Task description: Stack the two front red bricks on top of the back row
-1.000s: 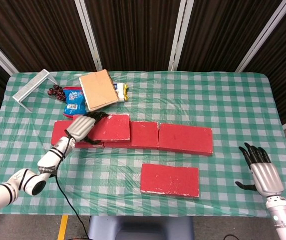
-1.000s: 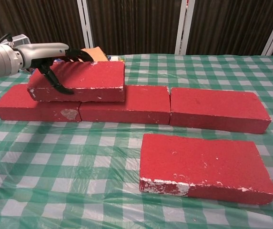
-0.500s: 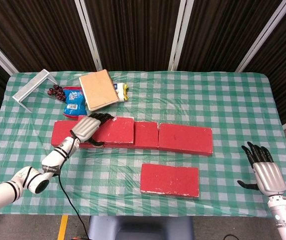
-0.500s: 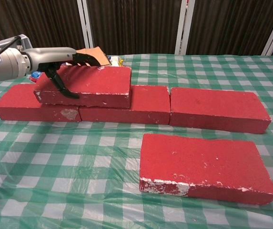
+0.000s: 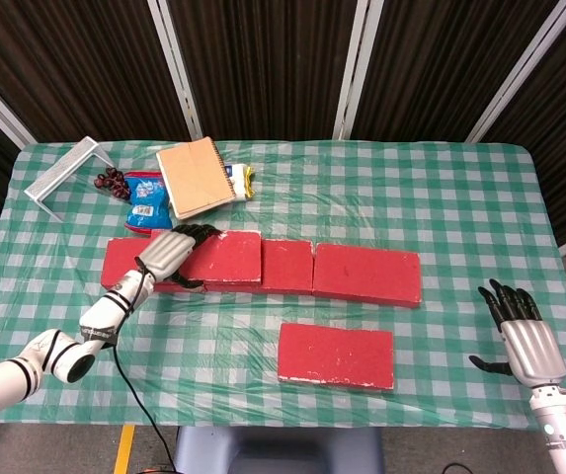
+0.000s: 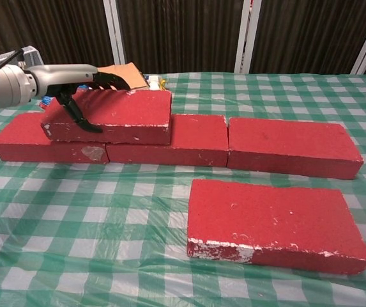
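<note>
Three red bricks form the back row across the table's middle. My left hand grips the left end of another red brick, with fingers over its top and thumb on its front face. That brick lies on top of the row's left and middle bricks. A second front red brick lies flat near the front edge. My right hand hovers open over the table's right front corner, away from every brick.
At the back left lie a brown notebook, a blue snack bag, a dark bunch of grapes and a white wire rack. A green checked cloth covers the table.
The held brick shifted right over the back row, then slid slightly back left with my left hand. My right hand barely moved.
</note>
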Tool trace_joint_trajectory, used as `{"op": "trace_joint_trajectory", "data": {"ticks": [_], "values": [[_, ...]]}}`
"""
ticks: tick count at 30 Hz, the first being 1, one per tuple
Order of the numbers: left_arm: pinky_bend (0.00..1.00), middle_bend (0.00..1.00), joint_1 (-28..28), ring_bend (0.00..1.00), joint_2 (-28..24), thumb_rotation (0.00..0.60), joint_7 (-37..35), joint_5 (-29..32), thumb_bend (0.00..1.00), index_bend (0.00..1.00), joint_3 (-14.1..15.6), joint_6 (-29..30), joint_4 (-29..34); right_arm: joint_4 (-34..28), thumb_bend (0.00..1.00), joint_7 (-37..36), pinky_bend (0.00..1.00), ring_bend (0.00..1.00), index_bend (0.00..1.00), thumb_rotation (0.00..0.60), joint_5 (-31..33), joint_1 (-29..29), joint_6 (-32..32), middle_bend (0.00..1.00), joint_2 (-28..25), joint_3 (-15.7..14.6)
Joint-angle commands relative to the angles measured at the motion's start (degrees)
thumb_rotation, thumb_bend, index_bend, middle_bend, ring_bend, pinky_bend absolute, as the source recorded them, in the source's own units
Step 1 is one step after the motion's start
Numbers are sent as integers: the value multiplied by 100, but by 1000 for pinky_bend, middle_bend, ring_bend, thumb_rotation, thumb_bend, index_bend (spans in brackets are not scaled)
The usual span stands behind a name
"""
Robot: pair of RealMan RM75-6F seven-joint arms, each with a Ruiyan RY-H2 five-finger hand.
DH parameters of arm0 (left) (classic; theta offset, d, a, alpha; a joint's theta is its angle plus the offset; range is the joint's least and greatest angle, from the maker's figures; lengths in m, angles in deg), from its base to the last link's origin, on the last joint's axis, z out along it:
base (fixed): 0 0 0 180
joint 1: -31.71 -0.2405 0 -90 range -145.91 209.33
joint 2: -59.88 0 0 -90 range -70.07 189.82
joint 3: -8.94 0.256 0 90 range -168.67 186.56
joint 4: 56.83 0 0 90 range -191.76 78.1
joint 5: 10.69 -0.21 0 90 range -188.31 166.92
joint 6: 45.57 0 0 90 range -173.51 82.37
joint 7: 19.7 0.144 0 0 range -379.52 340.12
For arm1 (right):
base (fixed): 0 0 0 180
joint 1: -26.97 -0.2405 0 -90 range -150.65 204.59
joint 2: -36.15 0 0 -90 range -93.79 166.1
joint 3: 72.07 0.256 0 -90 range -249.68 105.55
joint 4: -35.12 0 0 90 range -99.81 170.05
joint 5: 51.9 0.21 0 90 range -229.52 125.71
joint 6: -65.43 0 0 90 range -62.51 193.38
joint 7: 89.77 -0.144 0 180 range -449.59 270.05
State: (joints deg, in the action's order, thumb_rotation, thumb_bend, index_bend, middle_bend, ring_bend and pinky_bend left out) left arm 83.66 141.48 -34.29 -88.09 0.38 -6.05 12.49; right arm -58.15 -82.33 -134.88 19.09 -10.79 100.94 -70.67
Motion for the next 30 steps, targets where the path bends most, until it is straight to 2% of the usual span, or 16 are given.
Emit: {"op": "trace_joint_trajectory", "data": {"ticks": [1, 4, 7, 14, 19, 21, 30], "values": [[486, 411, 10, 269, -31, 600, -17, 21, 300, 122, 11, -47, 32, -1, 86, 7, 0, 0, 0, 600, 4, -5, 20, 0, 1, -8], [375, 343, 19, 192, -11, 600, 42, 60, 299, 115, 15, -59, -5, -16, 86, 19, 0, 0, 0, 600, 1, -5, 25, 0, -7, -16], [313, 296, 21, 144, -6, 600, 47, 100, 299, 106, 10, -72, -6, -20, 85, 11, 0, 0, 0, 600, 0, 3, 4, 0, -10, -12], [279, 250, 43, 108, -38, 600, 53, 136, 301, 93, 36, -161, 34, -17, 85, 24, 0, 0, 0, 600, 13, -1, 18, 0, -9, -13], [178, 71, 46, 9, -35, 600, 27, 137, 292, 26, 42, -168, 11, -32, 85, 68, 0, 0, 0, 600, 43, 8, 3, 0, -9, -4], [141, 25, 38, 0, -27, 600, 12, 136, 292, 2, 46, -155, -19, -42, 86, 70, 0, 0, 0, 600, 43, 14, -13, 0, -6, -1], [89, 0, 34, 0, -73, 600, -119, 91, 306, 0, 58, -162, 25, -43, 86, 94, 0, 0, 0, 600, 31, 15, -22, 0, 13, -5]]}}
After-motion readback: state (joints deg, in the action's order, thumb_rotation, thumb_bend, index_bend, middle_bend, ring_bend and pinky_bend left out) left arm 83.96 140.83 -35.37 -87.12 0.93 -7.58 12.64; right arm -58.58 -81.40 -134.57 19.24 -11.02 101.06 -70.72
